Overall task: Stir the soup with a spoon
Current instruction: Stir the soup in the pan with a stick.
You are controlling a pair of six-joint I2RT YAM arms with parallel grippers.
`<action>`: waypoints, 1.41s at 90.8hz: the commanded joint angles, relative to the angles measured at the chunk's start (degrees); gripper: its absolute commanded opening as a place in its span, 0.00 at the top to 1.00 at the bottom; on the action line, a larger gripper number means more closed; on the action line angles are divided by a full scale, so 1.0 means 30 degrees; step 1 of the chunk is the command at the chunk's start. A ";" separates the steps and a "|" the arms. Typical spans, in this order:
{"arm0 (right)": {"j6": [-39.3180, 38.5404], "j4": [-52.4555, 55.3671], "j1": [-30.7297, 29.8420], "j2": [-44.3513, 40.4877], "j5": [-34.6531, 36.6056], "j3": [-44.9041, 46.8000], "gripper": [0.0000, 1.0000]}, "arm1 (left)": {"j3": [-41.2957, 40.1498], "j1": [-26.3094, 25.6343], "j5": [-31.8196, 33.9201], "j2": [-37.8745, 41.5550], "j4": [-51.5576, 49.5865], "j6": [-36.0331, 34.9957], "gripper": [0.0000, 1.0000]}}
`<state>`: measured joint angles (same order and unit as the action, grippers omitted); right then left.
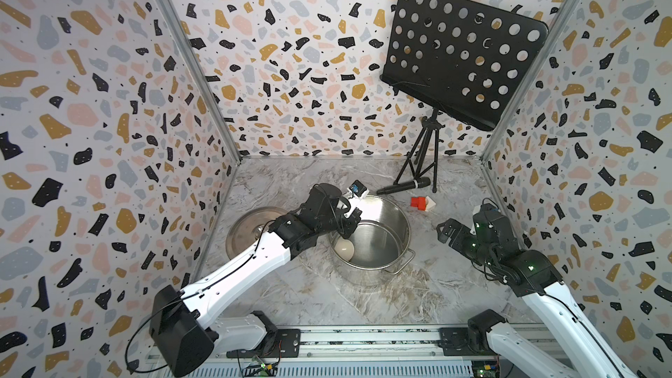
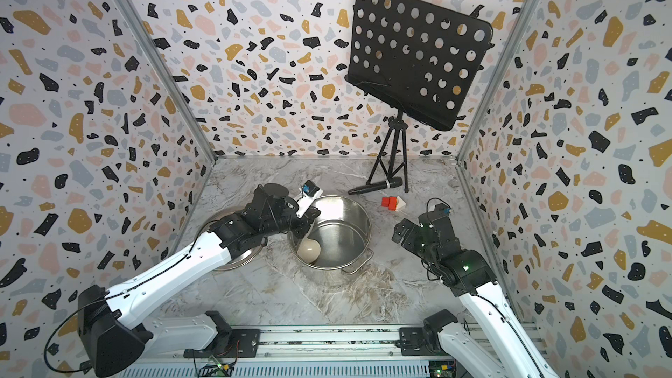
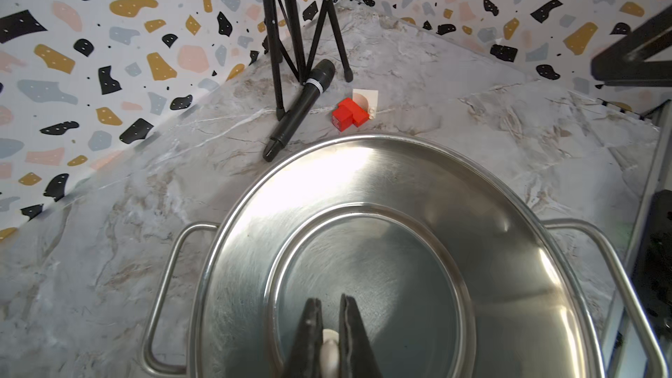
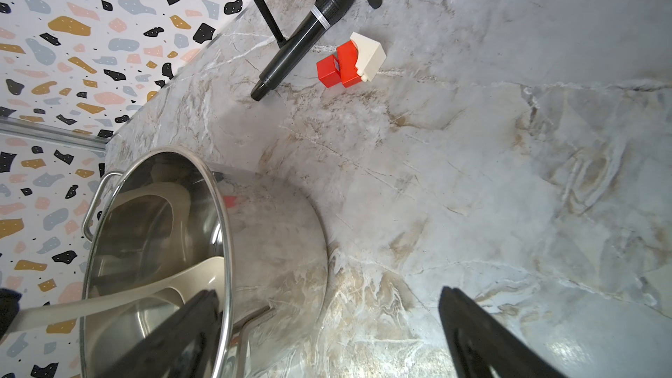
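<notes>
Reaches over the rim of the wide stainless-steel pot (image 1: pixel 394 212) with the left gripper (image 1: pixel 347 229), fingers pointing down into it. Grips the long flat handle of the large cream-white plastic ladle (image 1: pixel 344 248). In the left wrist view, squeezed tight between the two black fingers (image 3: pixel 309 321), with only a sliver of the cream handle (image 3: pixel 329 350) showing in the narrow gap. Shows, in both top views, the ladle's deep oval bowl (image 2: pixel 309 249) low inside the pot, close to the inner wall on the left arm's side. Cannot tell whether it touches the steel floor. In the right wrist view, slants down across the pot's mouth, handle and bowl (image 4: pixel 203 274) mirrored in the shiny wall.

Stands upright on the grey marbled tabletop (image 1: pixel 363 296), with loop handles at the rim.

Hangs to the right of the pot with the right gripper (image 1: pixel 445 230), apart from it, jaws spread wide and holding nothing.

Beside the pot, partly under the left arm: a round steel lid (image 1: pixel 247 227), lying flat. Behind the pot, towards the back wall: a black stick-shaped microphone (image 1: pixel 403 186), lying at the tripod feet of a black perforated music stand (image 1: pixel 462 56). Near the microphone, on the right arm's side: a small red-and-white toy block (image 1: pixel 422 203).
</notes>
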<state>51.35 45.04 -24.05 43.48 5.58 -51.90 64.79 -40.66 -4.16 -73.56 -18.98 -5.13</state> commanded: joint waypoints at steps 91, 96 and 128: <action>0.0022 0.0187 0.0088 -0.0903 0.0050 0.0296 0.00 | 0.4637 -0.5025 -0.3357 -0.4702 0.1426 -0.1538 1.00; -0.0002 0.0159 0.0095 -0.0885 -0.0005 0.0293 0.00 | 0.3673 -0.5193 -0.3346 -0.3794 0.1256 -0.1469 1.00; 0.0124 0.0156 0.0082 -0.0891 -0.0220 0.0418 0.00 | -0.1468 -0.4862 -0.0169 0.2453 -0.0127 -0.0695 1.00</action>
<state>51.40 45.01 -23.97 41.19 5.10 -50.63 63.22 -56.25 -9.30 -70.74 -19.44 -9.19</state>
